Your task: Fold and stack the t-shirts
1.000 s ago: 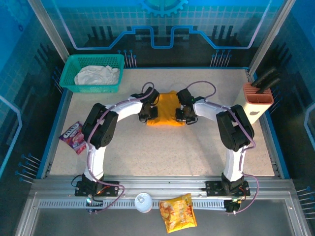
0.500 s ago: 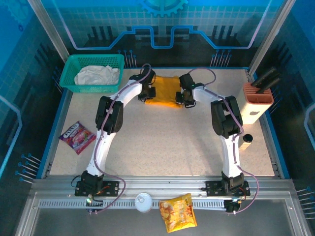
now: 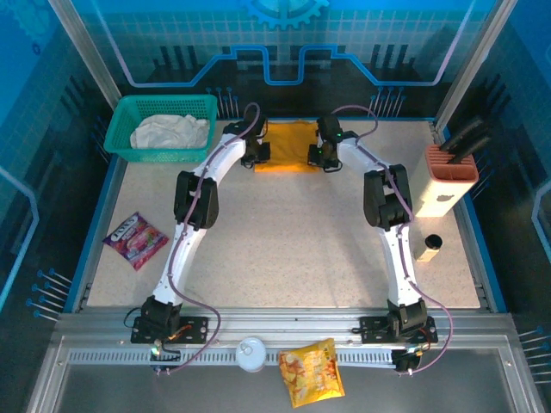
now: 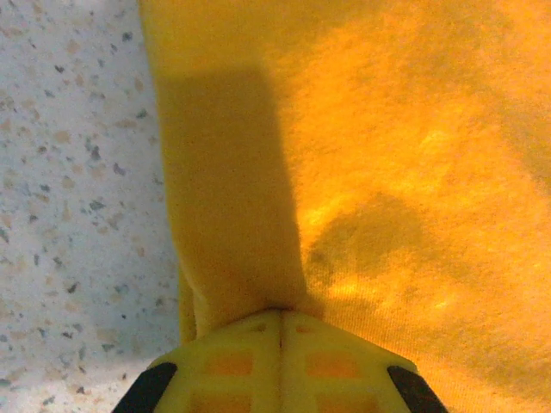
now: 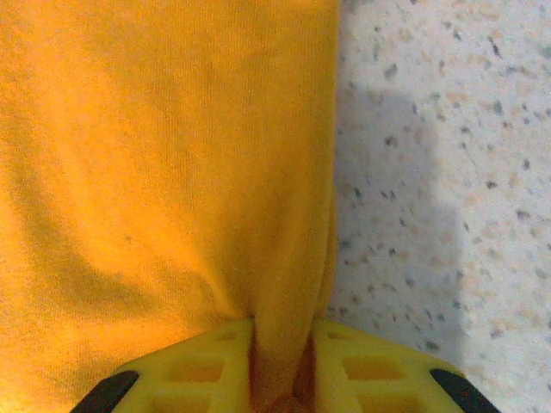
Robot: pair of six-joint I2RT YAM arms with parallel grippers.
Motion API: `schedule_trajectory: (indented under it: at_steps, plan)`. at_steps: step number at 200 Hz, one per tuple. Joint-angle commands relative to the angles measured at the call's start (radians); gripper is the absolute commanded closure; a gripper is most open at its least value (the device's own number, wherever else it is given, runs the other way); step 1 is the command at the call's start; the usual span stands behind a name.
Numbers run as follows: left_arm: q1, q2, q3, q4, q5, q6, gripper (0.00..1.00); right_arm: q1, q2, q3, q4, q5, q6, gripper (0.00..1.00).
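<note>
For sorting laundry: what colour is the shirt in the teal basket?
Off-white; the t-shirt shows best in the top external view.

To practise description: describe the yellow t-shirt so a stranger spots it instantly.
At the table's far edge, between the left claw and right claw, lies the mustard t-shirt, pinched by both. It is matte cloth, unlike the glossy snack packet at the near rail.

Left claw (image 4: 280, 320) clamped tight, right claw (image 5: 280, 337) pinched narrow; both at full forward stretch
</note>
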Motion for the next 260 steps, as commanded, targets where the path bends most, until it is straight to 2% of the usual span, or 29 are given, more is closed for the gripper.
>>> schedule_trajectory:
  at_steps: [1,23,42,60,92,117,134,137,165,184,228,260]
  plan:
    - [0.035,0.073,0.015,-0.082,-0.003,0.024,1.00,-0.021,0.079,0.013,-0.115,0.013,-0.009,0.77]
    - [0.035,0.068,0.014,-0.073,-0.001,0.033,1.00,-0.021,0.065,-0.012,-0.106,0.007,-0.004,0.77]
    - [0.035,0.063,0.015,-0.071,0.005,0.038,0.91,-0.020,0.037,-0.055,-0.086,0.004,0.000,0.77]
    - [0.035,0.049,0.013,-0.066,0.017,0.040,0.77,-0.021,0.010,-0.084,-0.072,0.005,0.000,0.73]
    - [0.034,-0.033,0.014,-0.036,0.036,0.032,0.39,-0.027,-0.012,-0.017,-0.126,0.022,-0.028,0.52]
    - [0.035,-0.126,0.091,-0.043,0.012,0.047,0.20,-0.036,-0.062,0.072,-0.203,0.048,-0.066,0.41]
    - [0.035,-0.215,0.111,-0.033,0.003,0.060,0.08,-0.040,-0.138,0.067,-0.220,0.069,-0.084,0.36]
    - [0.035,-0.232,0.109,-0.031,0.003,0.062,0.02,-0.041,-0.156,0.060,-0.220,0.074,-0.086,0.35]
    - [0.027,-0.411,0.042,-0.003,0.016,0.077,0.01,-0.043,-0.360,-0.097,-0.174,0.097,-0.093,0.31]
    - [0.005,-0.603,-0.169,0.112,0.002,0.117,0.01,-0.043,-0.525,-0.277,-0.096,0.107,-0.094,0.30]
    - [-0.023,-1.164,-0.942,0.616,-0.055,0.209,0.01,-0.046,-0.943,-0.732,0.092,0.200,-0.153,0.28]
    - [-0.005,-1.469,-1.422,0.913,-0.164,0.279,0.01,-0.071,-1.257,-1.153,0.396,0.293,-0.227,0.25]
